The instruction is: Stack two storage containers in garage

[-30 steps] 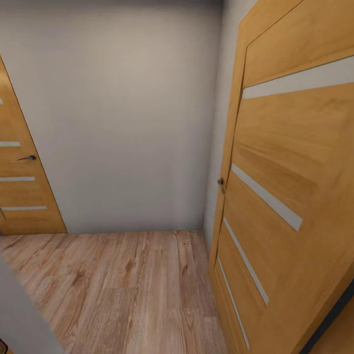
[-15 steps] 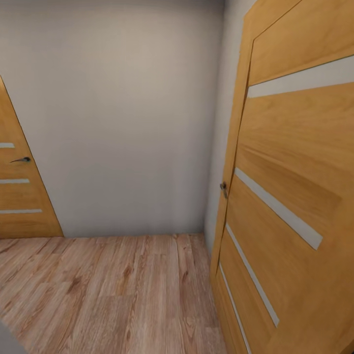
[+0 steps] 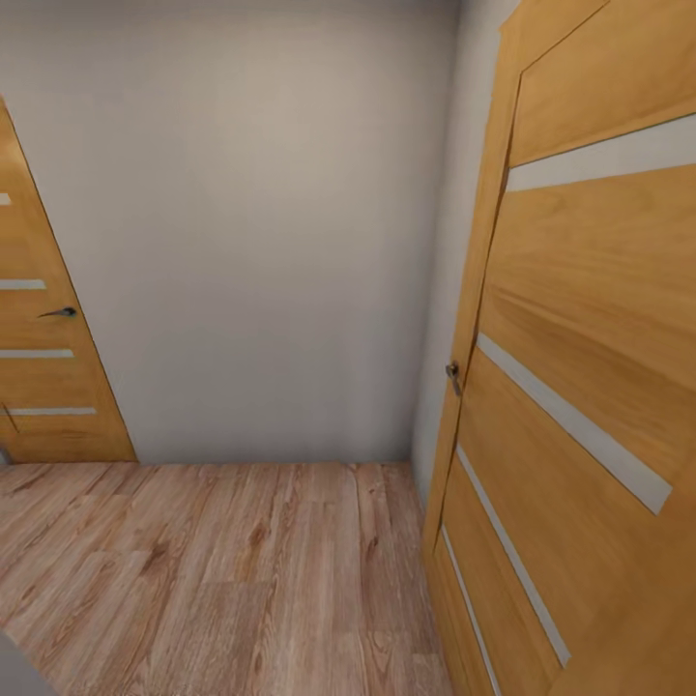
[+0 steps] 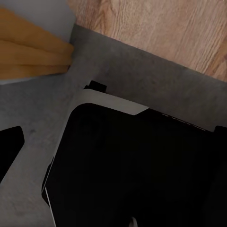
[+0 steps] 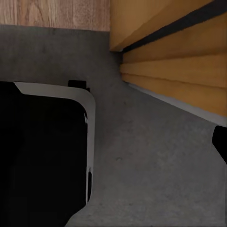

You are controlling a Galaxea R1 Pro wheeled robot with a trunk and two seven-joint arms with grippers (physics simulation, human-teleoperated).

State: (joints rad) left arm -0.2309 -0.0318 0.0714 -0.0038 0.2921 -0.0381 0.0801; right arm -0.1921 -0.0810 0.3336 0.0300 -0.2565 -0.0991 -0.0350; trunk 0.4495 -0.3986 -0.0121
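Straight ahead in the head view: a plain grey-white wall [image 3: 251, 222], closing off a short stretch of light wood-plank floor [image 3: 222, 580]. On the right, very close, a wooden panel door [image 3: 590, 290] with pale stripes and a small metal handle [image 3: 452, 377]. On the left, further off, a second striped door [image 3: 39, 387] with a dark lever handle [image 3: 60, 312].

Below, in both wrist views: dark grey speckled concrete floor [image 5: 156, 165] under the robot's black base [image 4: 142, 175], with the plank floor starting just past a straight edge in the concrete. Judging from that, probably standing on the garage side of a threshold, looking out toward the house.

Impossible to tell how far open the left gripper or the right gripper is, or whether anything is held.

Impossible also to tell from here where the two storage containers lie, so no direction from either gripper to a container, no long axis and no nearer arm to give.

Likely step in hand: driving, not handling. Ahead only wall, so most likely a turn needed first, with care for the near door on the right side of the base. Stacking in the garage not to be judged as done or undone from here.
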